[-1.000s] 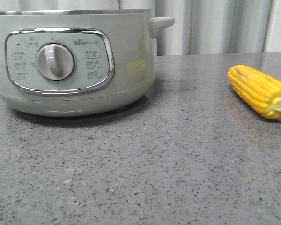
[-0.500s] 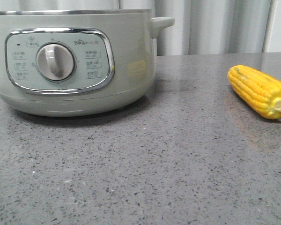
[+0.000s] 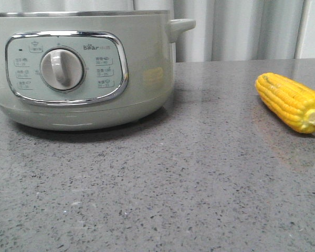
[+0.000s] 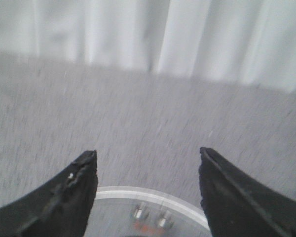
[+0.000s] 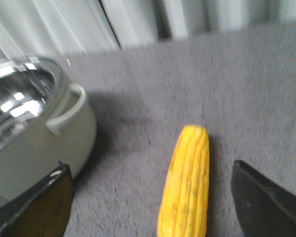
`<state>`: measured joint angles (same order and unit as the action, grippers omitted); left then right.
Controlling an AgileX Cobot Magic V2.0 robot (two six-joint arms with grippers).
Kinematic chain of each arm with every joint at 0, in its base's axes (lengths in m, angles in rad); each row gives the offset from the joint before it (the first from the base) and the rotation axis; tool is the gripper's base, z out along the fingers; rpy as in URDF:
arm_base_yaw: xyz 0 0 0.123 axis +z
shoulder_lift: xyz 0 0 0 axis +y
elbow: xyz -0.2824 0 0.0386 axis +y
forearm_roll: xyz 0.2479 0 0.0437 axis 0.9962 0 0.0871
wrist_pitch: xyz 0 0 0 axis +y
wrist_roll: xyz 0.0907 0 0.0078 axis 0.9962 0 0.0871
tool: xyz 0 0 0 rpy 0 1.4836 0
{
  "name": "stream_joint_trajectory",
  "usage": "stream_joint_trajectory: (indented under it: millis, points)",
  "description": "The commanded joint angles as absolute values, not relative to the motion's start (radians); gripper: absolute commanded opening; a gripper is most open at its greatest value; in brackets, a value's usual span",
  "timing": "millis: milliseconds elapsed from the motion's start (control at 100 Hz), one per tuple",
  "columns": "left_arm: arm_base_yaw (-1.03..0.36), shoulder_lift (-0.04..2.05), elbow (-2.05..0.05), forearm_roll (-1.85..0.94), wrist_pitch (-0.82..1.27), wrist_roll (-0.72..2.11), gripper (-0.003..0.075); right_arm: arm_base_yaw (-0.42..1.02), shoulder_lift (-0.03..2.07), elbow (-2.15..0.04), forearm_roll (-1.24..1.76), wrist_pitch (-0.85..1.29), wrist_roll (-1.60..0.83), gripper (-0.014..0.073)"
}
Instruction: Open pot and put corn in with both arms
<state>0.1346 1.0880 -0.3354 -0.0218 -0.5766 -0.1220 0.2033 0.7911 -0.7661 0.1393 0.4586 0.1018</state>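
The pale grey-green pot [image 3: 147, 63] stands at the back left in the front view, its dial and chrome-framed panel facing me. In the right wrist view the pot [image 5: 34, 123] has no lid on it and its shiny steel inside shows. The yellow corn [image 3: 289, 102] lies on the table at the right. My right gripper [image 5: 149, 164] is open above the corn [image 5: 187, 177], which lies between the fingers, nearer one of them. My left gripper [image 4: 147, 151] is open and empty over a round glass lid [image 4: 138, 195]. No gripper shows in the front view.
The grey speckled countertop [image 3: 173, 184] stretches between the pot and the corn. White curtains [image 3: 236, 29] hang behind the table's far edge. The pot's small side handle [image 3: 181, 26] sticks out toward the corn side.
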Motion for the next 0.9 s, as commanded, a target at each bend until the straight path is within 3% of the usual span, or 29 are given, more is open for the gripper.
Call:
stream_joint_trajectory:
  millis: [0, 370, 470, 610, 800, 890]
  points:
    - [0.115, 0.985, -0.372, -0.005, -0.676, -0.125, 0.0410, 0.201, 0.895, -0.827, 0.153, 0.456, 0.093, 0.0567]
    - [-0.008, 0.523, -0.384, 0.039, -0.513, -0.125, 0.0410, 0.201, 1.311, -0.964, 0.132, 0.558, 0.093, 0.0566]
    - [-0.039, 0.431, -0.384, 0.039, -0.461, -0.125, 0.0410, 0.201, 1.354, -0.966, 0.112, 0.558, 0.093, 0.0518]
    - [-0.058, 0.337, -0.384, 0.039, -0.402, -0.127, 0.0410, 0.199, 1.376, -0.966, 0.108, 0.558, 0.093, 0.0327]
    - [-0.060, 0.282, -0.384, 0.039, -0.353, -0.127, 0.0398, 0.203, 1.364, -1.016, 0.119, 0.553, 0.093, -0.0077]
    - [-0.060, 0.271, -0.386, 0.039, -0.350, -0.127, 0.0365, 0.232, 1.335, -1.091, 0.136, 0.543, 0.093, -0.0071]
